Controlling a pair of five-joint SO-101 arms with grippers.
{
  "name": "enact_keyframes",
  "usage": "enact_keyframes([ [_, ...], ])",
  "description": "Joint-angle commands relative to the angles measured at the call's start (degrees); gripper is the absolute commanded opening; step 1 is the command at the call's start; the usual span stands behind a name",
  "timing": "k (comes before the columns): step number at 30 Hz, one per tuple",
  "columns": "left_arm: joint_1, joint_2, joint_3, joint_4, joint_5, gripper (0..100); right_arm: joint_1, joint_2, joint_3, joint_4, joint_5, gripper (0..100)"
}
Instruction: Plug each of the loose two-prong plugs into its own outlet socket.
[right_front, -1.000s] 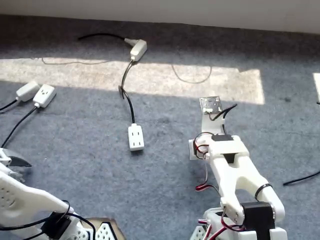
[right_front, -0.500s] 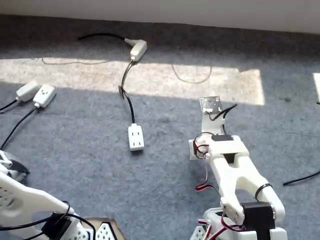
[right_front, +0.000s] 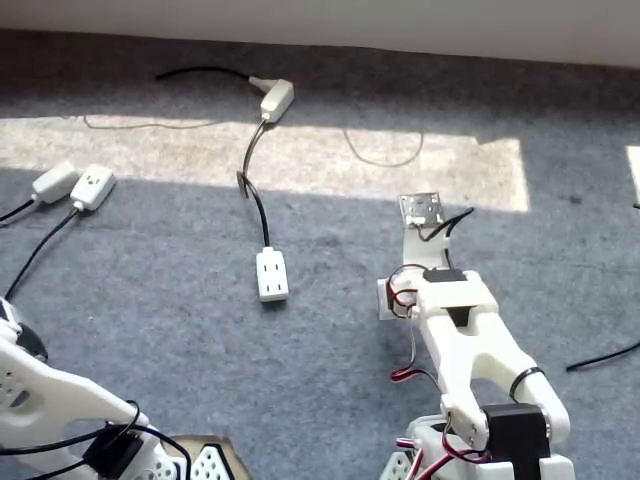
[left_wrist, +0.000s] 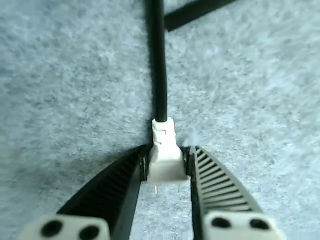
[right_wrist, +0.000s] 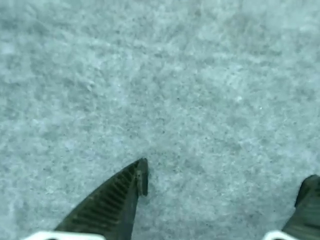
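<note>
Wrist views: left pincer (left_wrist: 167, 163) clamps white plug (left_wrist: 164, 150) while right pincer (right_wrist: 227, 179) gapes wide over carpet (right_wrist: 200, 75).

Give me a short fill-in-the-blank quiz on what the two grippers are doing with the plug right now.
1. The left gripper is ____ on a white plug.
2. The plug's cord is ____ in colour.
3. The right gripper is ____, over bare carpet.

Missing words: shut; black; open.
</note>
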Motion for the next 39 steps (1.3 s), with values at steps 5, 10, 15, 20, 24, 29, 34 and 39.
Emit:
enact_keyframes([
  [5, 2.77, 0.04, -4.09, 7.82, -1.23, 28, -0.31, -1.80, -0.13, -0.92, -0.35, 43.6],
  [10, 3.21, 0.04, -4.00, 7.74, -1.23, 28, -0.31, -1.80, -0.13, -0.92, -0.35, 43.6],
  [15, 5.93, 0.04, -4.44, 8.00, 2.11, 28, -0.31, -1.80, -0.13, -0.92, -0.35, 43.6],
  [20, 9.71, -0.04, -4.44, 7.91, 4.57, 28, -0.31, -1.80, -0.13, -0.92, -0.35, 43.6],
  [24, 12.09, -1.19, -5.49, 8.09, 6.68, 28, -0.31, -1.80, -0.13, -0.92, -0.35, 43.6],
  [29, 13.93, -6.55, -5.76, 7.82, 8.44, 28, -0.31, -1.80, -0.22, -0.92, -0.35, 43.6],
  [34, 16.57, -8.92, -5.76, 7.74, 8.79, 28, -0.31, -1.80, -0.22, -0.92, -0.35, 43.6],
  [39, 17.27, -8.92, -5.23, 7.38, 11.52, 28, -0.31, -1.80, -0.22, -0.92, -0.35, 43.6],
])
